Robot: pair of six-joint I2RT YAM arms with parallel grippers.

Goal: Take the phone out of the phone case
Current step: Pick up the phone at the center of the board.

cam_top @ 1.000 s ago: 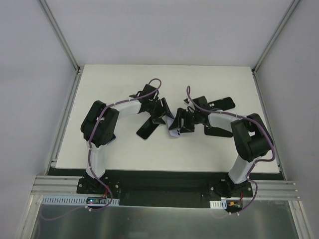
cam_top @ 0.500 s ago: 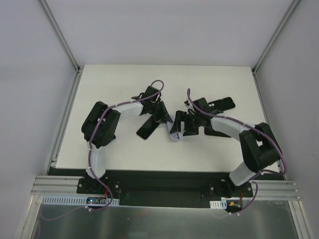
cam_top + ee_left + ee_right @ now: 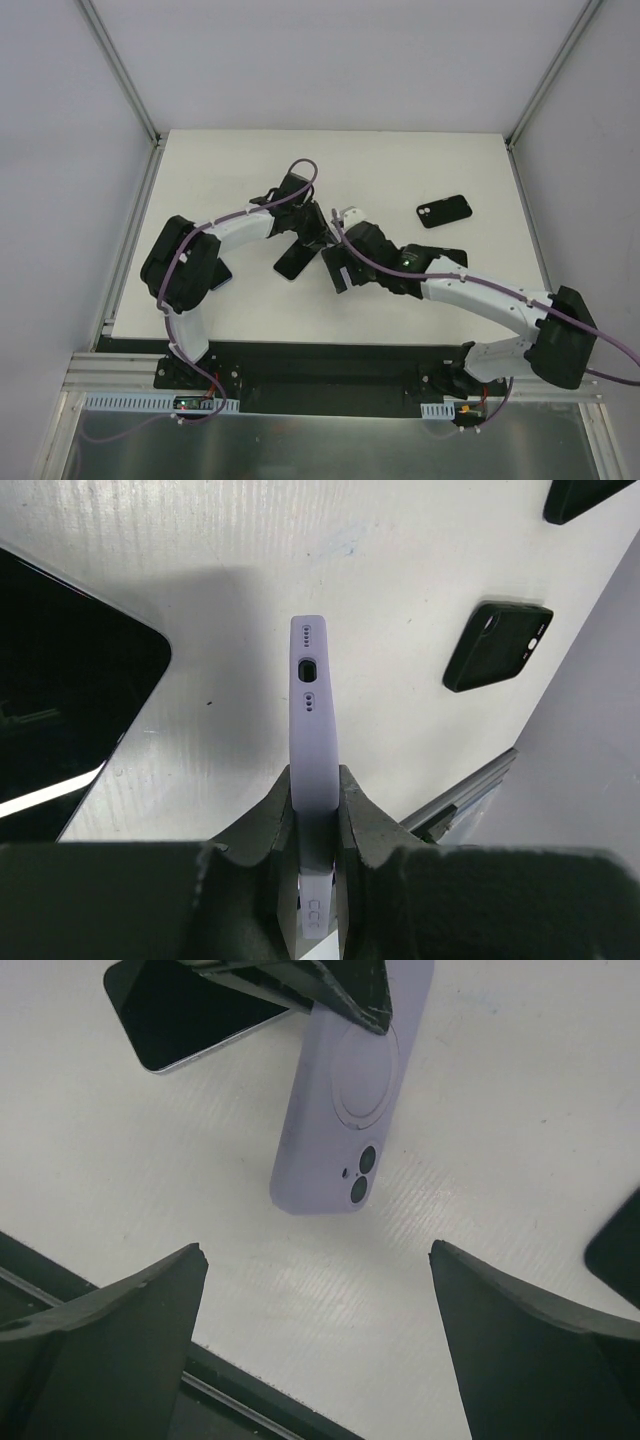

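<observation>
Grip status: the left fingers [image 3: 362,820] are clamped on the two broad faces of the lavender phone case [image 3: 313,710]. The case stands edge-on between them, with its port end pointing away from the wrist. The right fingers [image 3: 115,1325] are spread fully wide and grasp nothing. They hover over the back of the case, and neither one touches it. Whether a phone sits inside the case cannot be told. A black phone [image 3: 190,1010] lies screen-up on the table [image 3: 480,1110], just beside the case. A second black device [image 3: 497,645] lies flat on the table, well apart.
</observation>
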